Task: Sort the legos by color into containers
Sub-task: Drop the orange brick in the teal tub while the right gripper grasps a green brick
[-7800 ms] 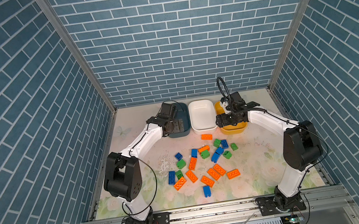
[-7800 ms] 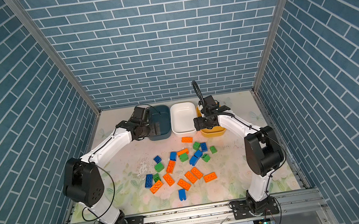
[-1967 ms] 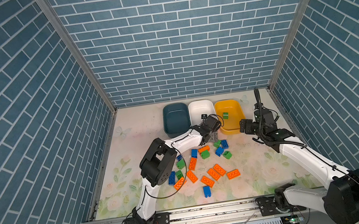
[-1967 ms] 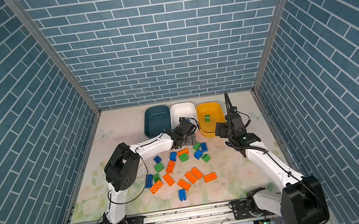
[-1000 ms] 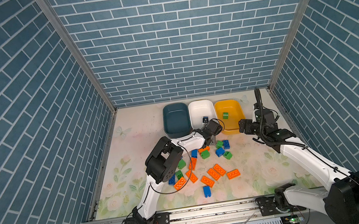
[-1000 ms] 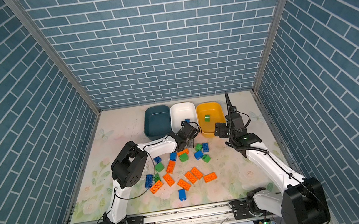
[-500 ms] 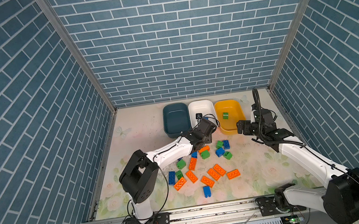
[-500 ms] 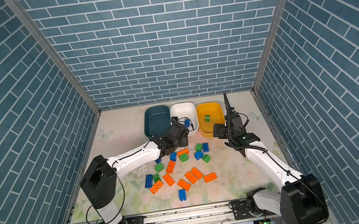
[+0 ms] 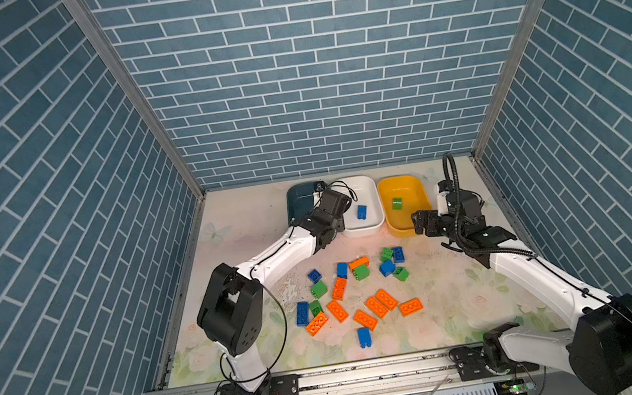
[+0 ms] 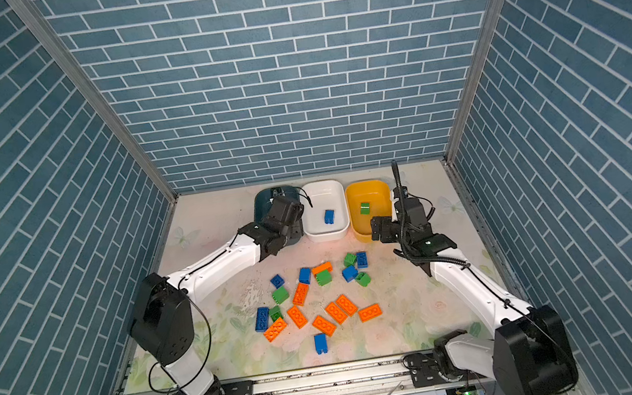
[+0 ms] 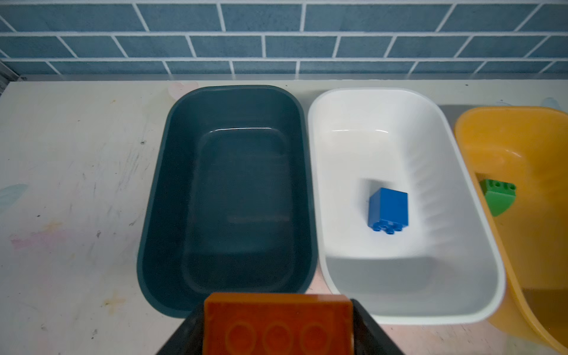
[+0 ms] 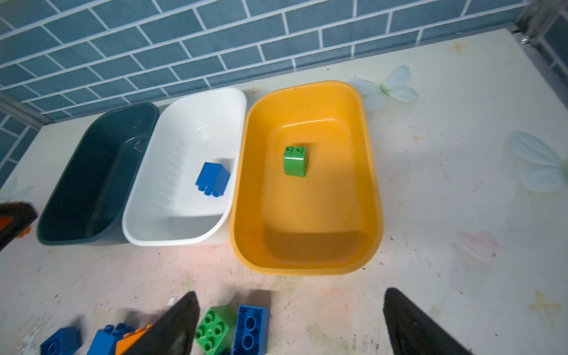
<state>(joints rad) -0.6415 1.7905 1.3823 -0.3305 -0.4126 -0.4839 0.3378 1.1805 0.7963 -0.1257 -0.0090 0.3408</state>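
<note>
**A:** Taking the white tub [image 11: 430, 172] as the mark, what sat on its left?

**B:** The teal tub [image 11: 153, 215] stood just beside it on the left, and I saw no brick inside. The left gripper [image 11: 276, 305] hung over that tub's near end, left of the white tub. Its jaws were partly apart and clamped on a flat orange brick [image 11: 278, 332], one finger on each short side.

**A:** And inside the white tub?

**B:** One blue brick [image 11: 388, 209] lay on its side on the floor of the tub, with its studs pointing at the near end.

**A:** To the right of it?

**B:** The yellow tub [image 12: 372, 184] stood just beside the white tub on the right. A single green brick [image 12: 295, 161] rested on its floor.

**A:** Where was the right gripper?

**B:** The right gripper [image 12: 292, 307] was farther right of the white tub and off its near end, above the table [image 9: 242, 225]. Its jaws were spread wide and held nothing.

**A:** The remaining pieces?

**B:** The loose bricks [image 9: 376, 306], orange, blue and green, were scattered on the table in front of the white tub, all apart from it. In the right wrist view a green one and a blue one lay touching near one finger.
</note>
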